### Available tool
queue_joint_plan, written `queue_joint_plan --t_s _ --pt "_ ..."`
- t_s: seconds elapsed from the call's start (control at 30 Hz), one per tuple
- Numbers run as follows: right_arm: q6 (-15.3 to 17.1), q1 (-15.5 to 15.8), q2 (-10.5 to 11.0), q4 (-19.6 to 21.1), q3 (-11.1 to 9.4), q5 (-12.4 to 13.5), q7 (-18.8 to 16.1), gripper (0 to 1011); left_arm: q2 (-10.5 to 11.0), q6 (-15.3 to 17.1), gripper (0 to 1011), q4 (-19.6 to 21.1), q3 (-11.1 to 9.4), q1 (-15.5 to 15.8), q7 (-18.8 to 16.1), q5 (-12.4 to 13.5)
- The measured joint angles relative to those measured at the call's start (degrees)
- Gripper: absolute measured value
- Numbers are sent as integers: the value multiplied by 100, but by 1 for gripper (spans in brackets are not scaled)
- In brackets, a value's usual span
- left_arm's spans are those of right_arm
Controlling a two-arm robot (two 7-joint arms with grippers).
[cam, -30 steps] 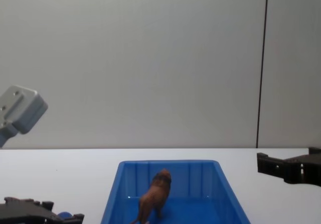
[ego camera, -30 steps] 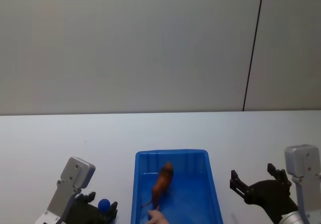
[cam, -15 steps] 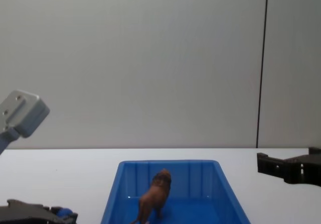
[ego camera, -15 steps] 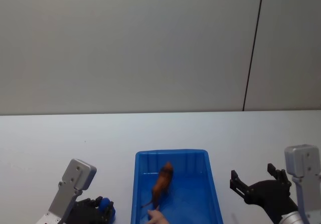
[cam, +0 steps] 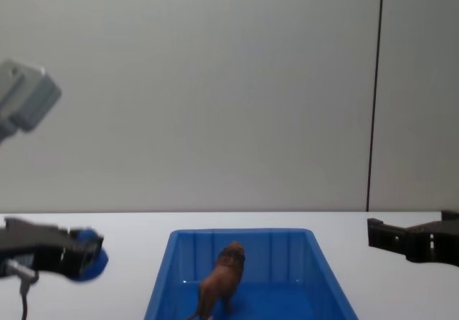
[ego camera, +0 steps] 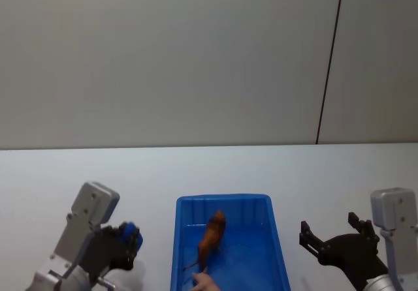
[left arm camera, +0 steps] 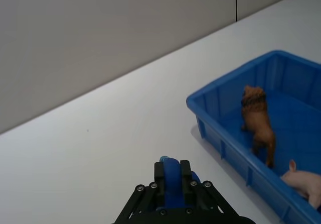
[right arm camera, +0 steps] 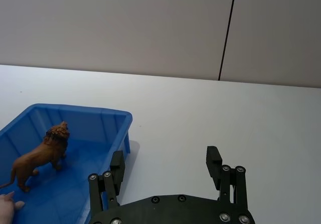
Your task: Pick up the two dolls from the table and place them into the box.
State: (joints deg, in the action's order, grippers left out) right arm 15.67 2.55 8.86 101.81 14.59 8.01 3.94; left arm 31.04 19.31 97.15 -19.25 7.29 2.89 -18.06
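Note:
My left gripper [ego camera: 130,241] hangs above the white table [ego camera: 196,167], left of the box, shut on a small blue doll [left arm camera: 171,171]. From the chest the doll [cam: 92,258] shows clear of the tabletop. The blue box [ego camera: 222,198] holds a brown lion figure [ego camera: 212,235] standing upright and a pink figure [left arm camera: 303,181] lying near its front end. My right gripper [ego camera: 328,227] is open over the table to the right of the box, with nothing between its fingers [right arm camera: 212,156].
A grey wall with a dark vertical seam [ego camera: 330,62] rises behind the table. Bare white tabletop stretches behind and on both sides of the box.
My left gripper has closed on the blue doll and lifted it off the table. The right arm and the figures in the box have not moved.

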Motion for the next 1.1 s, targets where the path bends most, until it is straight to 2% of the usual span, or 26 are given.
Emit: queue_joint_plan --t_s 0.23,0.63,0.77,0.8,0.87,0.9,1.1 --pt "0 0 0 0 0 0 0 1001 22 -197 145 194 57 71 116 76" --pt "0 0 0 0 0 0 0 1001 -75 -659 79 365 87 281 790 63" --pt "0 0 0 0 0 0 0 1001 -127 -763 163 366 70 338 993 24" --pt "0 0 0 0 0 0 0 1001 -161 -807 222 364 59 370 1088 0" --pt "0 0 0 0 0 0 0 1001 -191 -859 261 353 46 397 1202 -27" --pt "0 0 0 0 0 0 0 1001 -229 -904 321 334 30 430 1301 -53" --pt "0 -1 0 0 0 0 0 1001 -390 -1091 495 234 -41 555 1740 -189"
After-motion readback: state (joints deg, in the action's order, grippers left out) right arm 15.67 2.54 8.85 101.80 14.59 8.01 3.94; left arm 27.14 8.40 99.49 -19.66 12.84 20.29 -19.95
